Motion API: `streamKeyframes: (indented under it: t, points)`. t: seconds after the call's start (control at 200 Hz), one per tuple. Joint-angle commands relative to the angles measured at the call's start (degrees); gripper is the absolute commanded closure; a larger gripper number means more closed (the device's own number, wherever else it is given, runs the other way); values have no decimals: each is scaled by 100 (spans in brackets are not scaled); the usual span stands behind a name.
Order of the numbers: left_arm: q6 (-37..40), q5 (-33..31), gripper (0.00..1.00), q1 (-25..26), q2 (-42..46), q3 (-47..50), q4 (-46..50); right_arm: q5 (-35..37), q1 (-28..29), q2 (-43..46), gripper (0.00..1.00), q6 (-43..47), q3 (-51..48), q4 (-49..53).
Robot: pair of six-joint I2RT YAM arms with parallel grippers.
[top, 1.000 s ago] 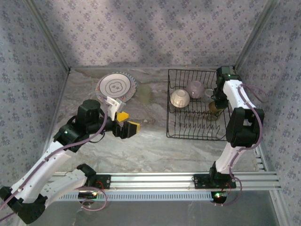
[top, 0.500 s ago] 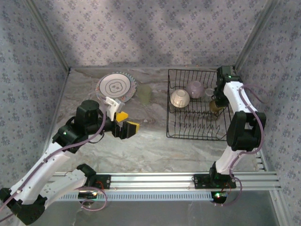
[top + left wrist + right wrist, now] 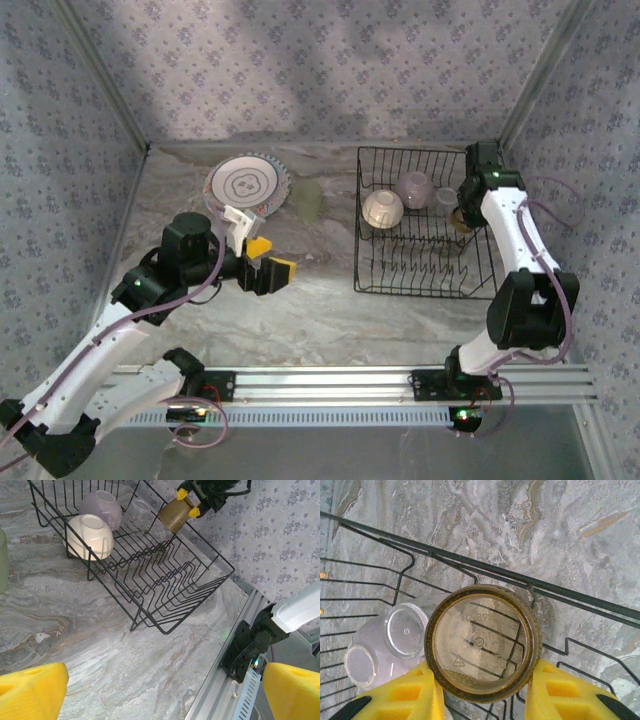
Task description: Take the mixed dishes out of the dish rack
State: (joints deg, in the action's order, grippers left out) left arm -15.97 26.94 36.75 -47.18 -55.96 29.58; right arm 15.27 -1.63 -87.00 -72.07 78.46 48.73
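Cup (image 3: 482, 647), amber: end-on in right wrist view, axis toward lens; tilted in left wrist view, upper centre | over dish rack (image 3: 167, 582) rim | right gripper (image 3: 482, 692) clamps its sides | left gripper (image 3: 160, 690) spread wide, empty, above marbled table (image 3: 125, 650)

The table (image 3: 320, 300) has a grey marble pattern with tan veins, and walls close it in on three sides. Taken from its middle, a white plate (image 3: 246, 184) with grey rings and a colourful patterned rim lies flat at 10 o'clock. Just beside that plate, at 11 o'clock, a pale green cup (image 3: 307, 198) stands upright (translucent, its rim hard to make out). The black wire dish rack (image 3: 410, 268) sits at 2 o'clock, well apart from both. An aluminium rail (image 3: 400, 378) runs along the 6 o'clock edge.
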Motion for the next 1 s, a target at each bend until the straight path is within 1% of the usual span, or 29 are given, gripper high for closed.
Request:
streamKeyframes:
  t: [0.0, 0.205, 0.43, 0.625, 0.67, 0.879, 0.994]
  points:
    - [-29, -32, 1, -26, 37, 8, -196, 73, 122, 292, 66, 492, -172, -197]
    - [-297, 89, 1, -17, 15, 65, -374, -179, 302, 618, 66, 1253, -359, -598]
    - [-860, 302, 1, -15, 2, 446, -979, -639, 429, 950, 67, 2157, -619, -1065]
    - [-1529, 402, 1, -11, -13, 982, -1953, -1680, 432, 1194, 67, 2700, -964, -1865]
    - [-1666, 430, 1, -18, -53, 1053, -2142, -1907, 435, 1255, 67, 2770, -1227, -2054]
    - [-2298, 713, 1, 6, -471, 1382, -3351, -3122, 401, 1444, 66, 2924, -1600, -2783]
    - [-2547, 824, 1, 24, -779, 1473, -3991, -3578, 352, 1607, 66, 2894, -1768, -3115]
